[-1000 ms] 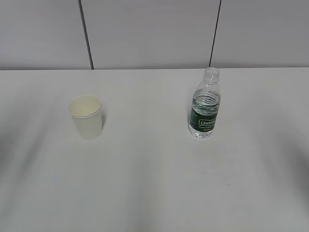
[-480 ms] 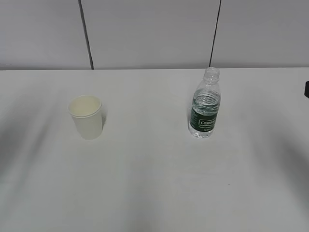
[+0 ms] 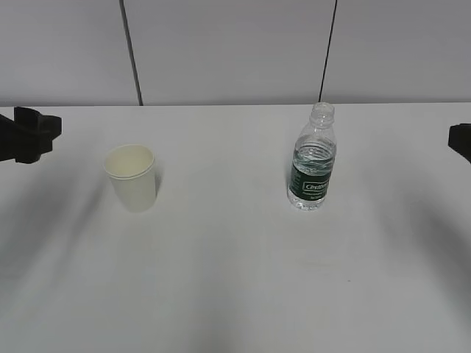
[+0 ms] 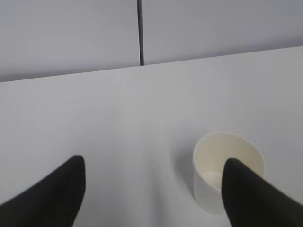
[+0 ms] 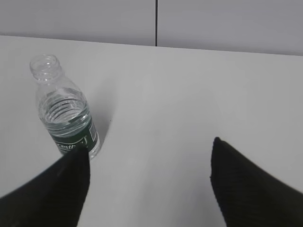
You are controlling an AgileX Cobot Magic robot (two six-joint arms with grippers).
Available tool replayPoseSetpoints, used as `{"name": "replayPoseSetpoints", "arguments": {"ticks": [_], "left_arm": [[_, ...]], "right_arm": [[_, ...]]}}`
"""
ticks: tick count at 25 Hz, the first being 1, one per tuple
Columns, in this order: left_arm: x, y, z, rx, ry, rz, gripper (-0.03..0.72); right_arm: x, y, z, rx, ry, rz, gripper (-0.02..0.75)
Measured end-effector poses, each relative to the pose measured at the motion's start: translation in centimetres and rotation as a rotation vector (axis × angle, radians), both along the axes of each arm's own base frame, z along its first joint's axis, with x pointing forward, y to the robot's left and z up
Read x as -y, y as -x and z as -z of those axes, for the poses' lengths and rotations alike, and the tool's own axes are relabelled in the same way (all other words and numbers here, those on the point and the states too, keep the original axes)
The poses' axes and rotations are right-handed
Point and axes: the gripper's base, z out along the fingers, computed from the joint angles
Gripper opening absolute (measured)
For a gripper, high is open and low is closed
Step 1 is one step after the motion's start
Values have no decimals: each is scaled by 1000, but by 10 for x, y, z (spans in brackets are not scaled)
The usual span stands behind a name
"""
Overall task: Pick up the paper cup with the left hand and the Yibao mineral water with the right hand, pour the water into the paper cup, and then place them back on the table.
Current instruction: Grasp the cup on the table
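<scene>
Currently both clear of the table (image 3: 235,294): left hand (image 4: 154,177) spread wide near the paper cup (image 4: 228,170), right hand (image 5: 149,163) likewise near the Yibao mineral water (image 5: 66,116), seemingly untouched.

**Two black robot arms, seen only in part**

The left hand (image 3: 26,134) appears as a matte black, blocky shape with a notched outline at the frame's left edge. The right hand (image 3: 461,139) is a small black, squared piece at the right edge. From each wrist camera, the end effector fingers (image 4: 52,196) (image 5: 248,187) look like broad, dark wedges tapering to rounded tips, plain, with a faintly textured surface.
</scene>
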Motion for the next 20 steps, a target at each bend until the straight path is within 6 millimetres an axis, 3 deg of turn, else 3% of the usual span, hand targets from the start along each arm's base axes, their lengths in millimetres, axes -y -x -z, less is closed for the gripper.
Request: {"name": "replayPoseSetpoints", "arguments": {"ticks": [4,8,12,20], "left_arm": [[-1,0,14,20,11,-19,538],[-3,12,30,18,69,-58,538],[6,28,45,1,87,-19,524],[14,51,61,47,96,33,499]], "right_arm": [[0,-5,3,3,-1,-1,585],[-1,-17,9,28,-3,-3,585],[-2,-25,13,47,-5,-4,585],[-3,-36,25,119,-10,-11,585]]}}
